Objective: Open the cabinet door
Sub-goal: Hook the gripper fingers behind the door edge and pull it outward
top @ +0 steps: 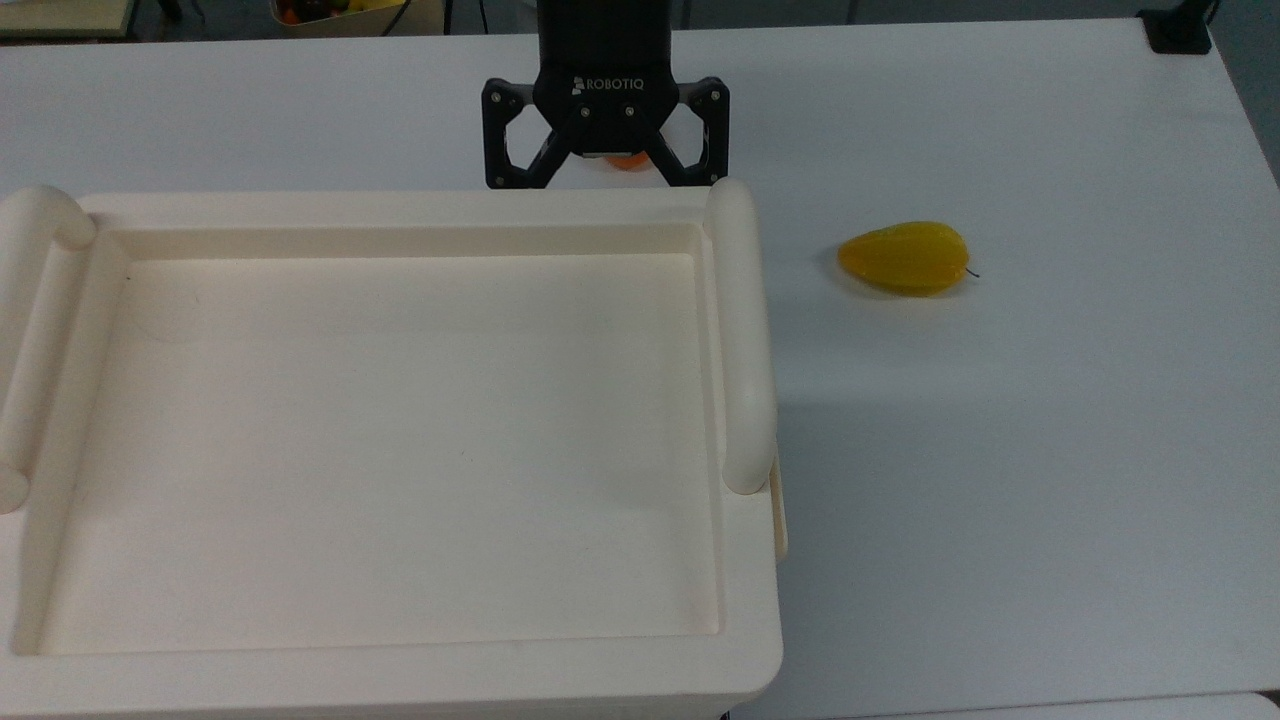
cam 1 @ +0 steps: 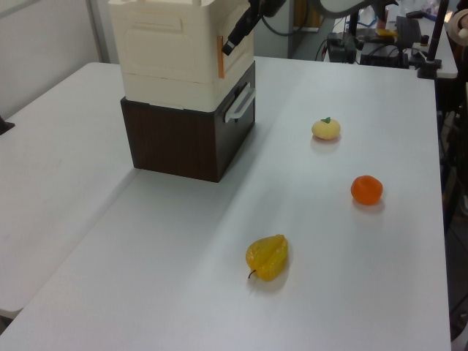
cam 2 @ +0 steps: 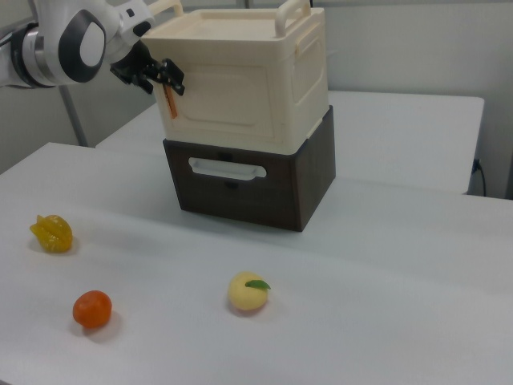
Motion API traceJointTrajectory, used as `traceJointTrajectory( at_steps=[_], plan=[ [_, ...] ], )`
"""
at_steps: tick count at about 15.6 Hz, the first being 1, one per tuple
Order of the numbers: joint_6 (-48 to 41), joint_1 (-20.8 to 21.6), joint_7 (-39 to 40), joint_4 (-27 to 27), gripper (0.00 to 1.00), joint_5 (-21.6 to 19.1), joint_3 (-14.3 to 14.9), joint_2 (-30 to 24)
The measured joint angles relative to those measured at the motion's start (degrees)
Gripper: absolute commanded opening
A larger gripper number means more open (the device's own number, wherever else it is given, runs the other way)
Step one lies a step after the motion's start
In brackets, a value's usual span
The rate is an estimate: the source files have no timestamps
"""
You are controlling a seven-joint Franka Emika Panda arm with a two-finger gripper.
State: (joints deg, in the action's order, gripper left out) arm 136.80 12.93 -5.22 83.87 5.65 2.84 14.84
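**End effector at the cabinet's front edge, fingertips by an orange tab**

In the top view the end effector [top: 605, 150] hangs just past the far rim of the cabinet [top: 400, 440], its fingertips hidden below that rim; the orange fruit [top: 628, 160] behind it shows as a sliver. In the right view it [cam 2: 160, 76] sits at the front face's left edge, by a small orange tab [cam 2: 169, 102]. It grips nothing; it is spread wide, though whether it is closing I cannot tell.

The cabinet door [cam 2: 220, 100] is the front panel, upright and flush with the cabinet, facing the yellow apple-like fruit [cam 2: 247, 292]; its long axis runs sideways. The cabinet stands on a dark brown drawer box [cam 2: 248, 180] on the white tabletop [cam 2: 385, 273]. A starfruit [top: 905, 258] lies well apart.
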Motion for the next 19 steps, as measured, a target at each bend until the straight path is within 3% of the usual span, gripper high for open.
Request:
traceJointTrajectory(
  at_steps=[5, 9, 19],
  plan=[
    [0.63, 0.13, -0.03, -0.21, 0.38, 1.09, 0.00, 1.10],
    [2.87, 0.25, -0.05, -0.23, 0.18, 1.07, -0.27, 1.14],
    [2.09, 0.55, -0.79, -0.30, 0.13, 1.10, -0.42, 0.98]
  ],
)
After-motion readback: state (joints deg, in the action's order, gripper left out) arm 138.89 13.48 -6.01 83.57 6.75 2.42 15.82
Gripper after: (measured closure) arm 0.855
